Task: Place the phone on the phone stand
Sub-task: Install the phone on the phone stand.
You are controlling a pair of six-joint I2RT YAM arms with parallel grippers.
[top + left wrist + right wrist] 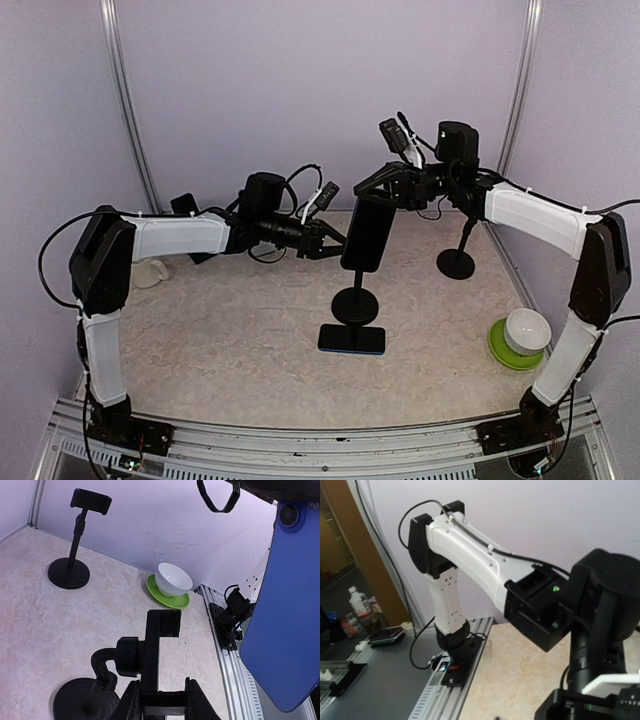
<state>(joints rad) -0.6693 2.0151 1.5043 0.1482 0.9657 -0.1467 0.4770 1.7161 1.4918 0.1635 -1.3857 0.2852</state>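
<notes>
R gripper (383,188) pinches phone (367,235) by its top, hanging just above phone stand (155,650); L gripper (162,696) nips stand's cradle. Risk: off-centre lowering, so phone misses cradle and stand tips.

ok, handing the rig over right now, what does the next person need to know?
Grippers: left gripper is closed on the cradle of the phone stand. The right gripper is shut on the phone, holding it roughly upright in the air beside the cradle, apart from it.
Done: phone lifted, at the stand.
Left: seat phone in cradle, release both.
</notes>
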